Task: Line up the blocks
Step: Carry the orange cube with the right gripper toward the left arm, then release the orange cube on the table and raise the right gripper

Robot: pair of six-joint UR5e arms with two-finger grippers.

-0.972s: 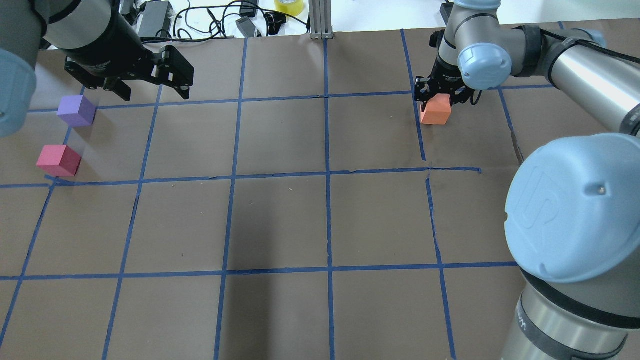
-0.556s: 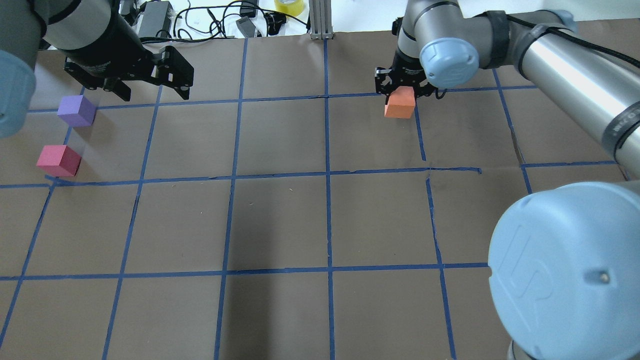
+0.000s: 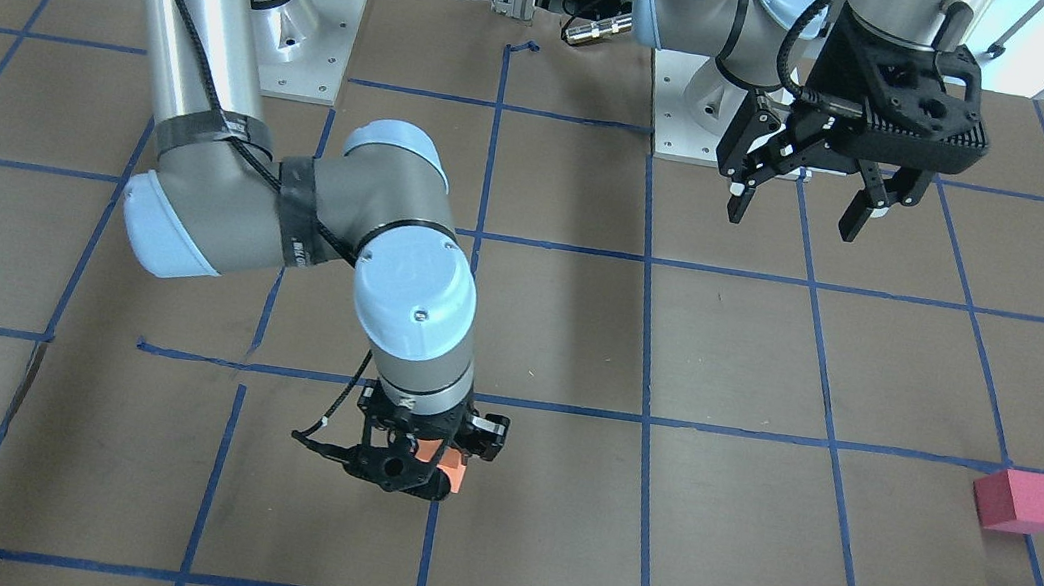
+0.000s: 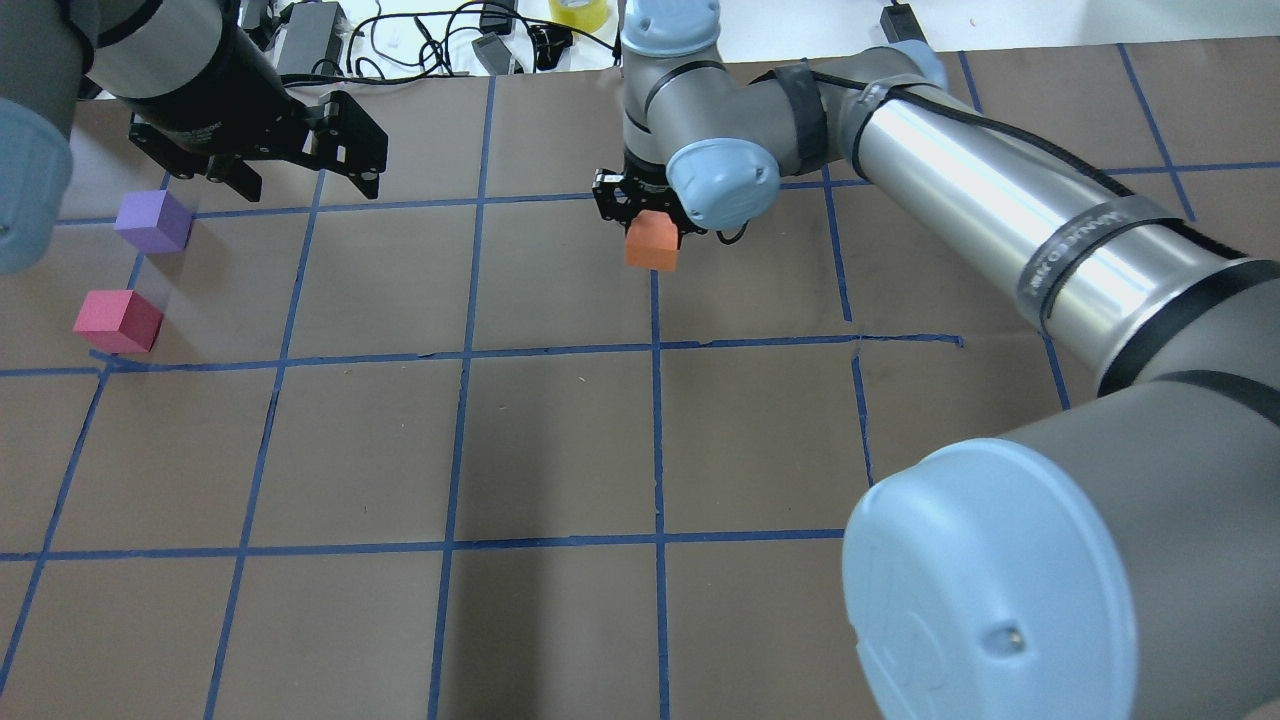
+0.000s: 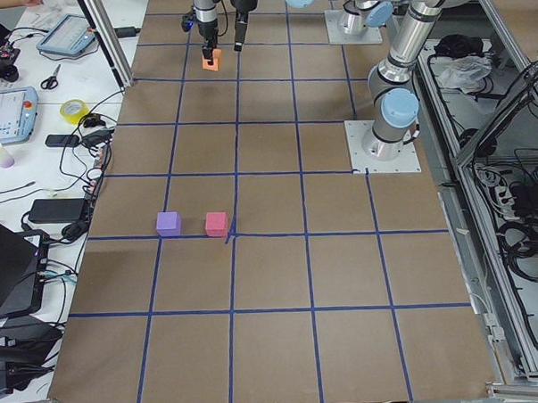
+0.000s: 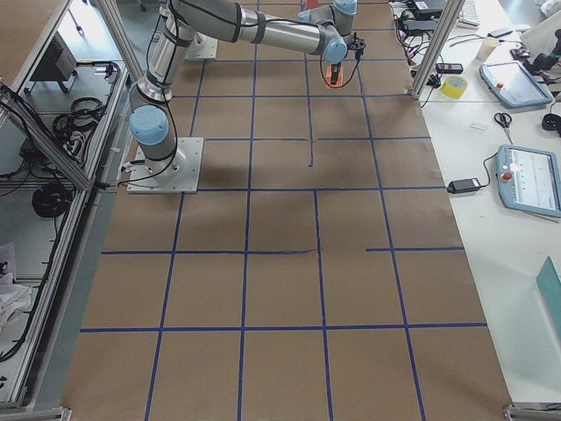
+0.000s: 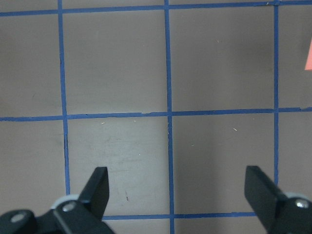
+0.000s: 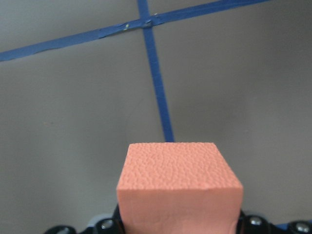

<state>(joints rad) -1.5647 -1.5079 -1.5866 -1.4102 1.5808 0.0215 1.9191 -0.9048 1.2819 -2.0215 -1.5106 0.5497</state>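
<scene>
Overhead exterior view is showing my right gripper (image 4: 650, 222) pinching the orange block (image 4: 651, 243) over a blue tape line (image 4: 657, 300) at the table's (image 4: 560, 440) far middle. My left gripper (image 4: 305, 182) is hanging with fingers spread wide. The purple block (image 4: 153, 221) and reddish-pink block (image 4: 117, 321) are sitting near each other, well apart from the orange one. Cables (image 4: 420, 40) and a yellow tape roll (image 4: 578, 10) are lying past the far edge.

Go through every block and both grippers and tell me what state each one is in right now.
orange block: clamped in the right gripper, apparently off the table.
reddish-pink block: resting on the table, free.
purple block: resting on the table, free.
right gripper: shut on the orange block.
left gripper: open, empty, above the table.
</scene>
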